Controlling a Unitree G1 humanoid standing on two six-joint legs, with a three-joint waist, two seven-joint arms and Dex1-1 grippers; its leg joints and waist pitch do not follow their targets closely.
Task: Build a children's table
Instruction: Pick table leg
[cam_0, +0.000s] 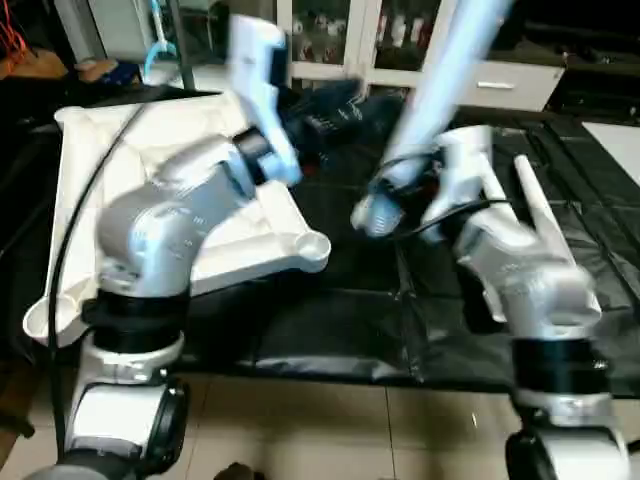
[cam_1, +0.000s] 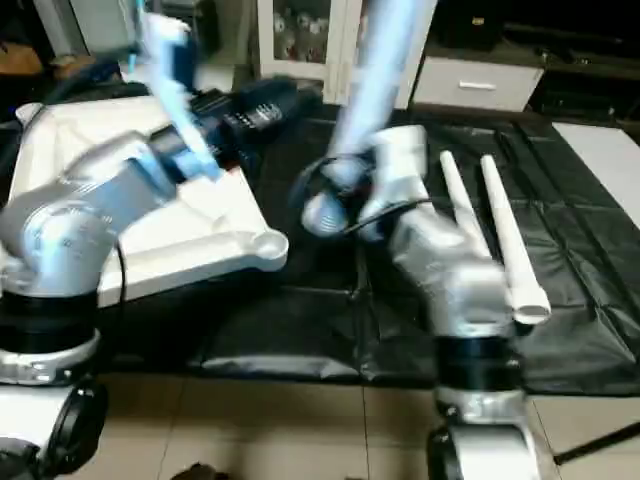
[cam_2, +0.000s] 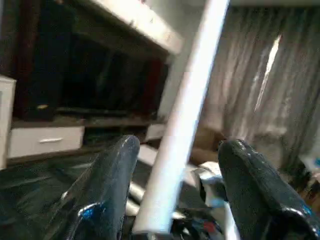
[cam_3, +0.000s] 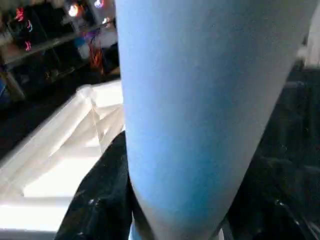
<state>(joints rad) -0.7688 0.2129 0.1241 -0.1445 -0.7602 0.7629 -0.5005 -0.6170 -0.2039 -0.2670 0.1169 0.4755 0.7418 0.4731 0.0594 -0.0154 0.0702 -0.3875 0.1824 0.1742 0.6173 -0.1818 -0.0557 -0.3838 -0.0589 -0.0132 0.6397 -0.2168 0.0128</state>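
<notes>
Black mat (cam_1: 300, 340) beside tabletop (cam_1: 190, 240) edge

A black sheet (cam_0: 330, 330) covers the low work surface, creased and glossy under the room light. In front of it lies a floor (cam_0: 330, 430) of pale beige tiles with dark joints. Behind stands a white cabinet (cam_0: 340, 40) with glass doors, small items blurred inside, and beside it a white drawer (cam_1: 480, 85) with a bar handle under a dark shelf. Grey curtains (cam_2: 260, 85) hang in folds — bright streaks on them. Cluttered shelves (cam_3: 45, 45) sit further off.
</notes>
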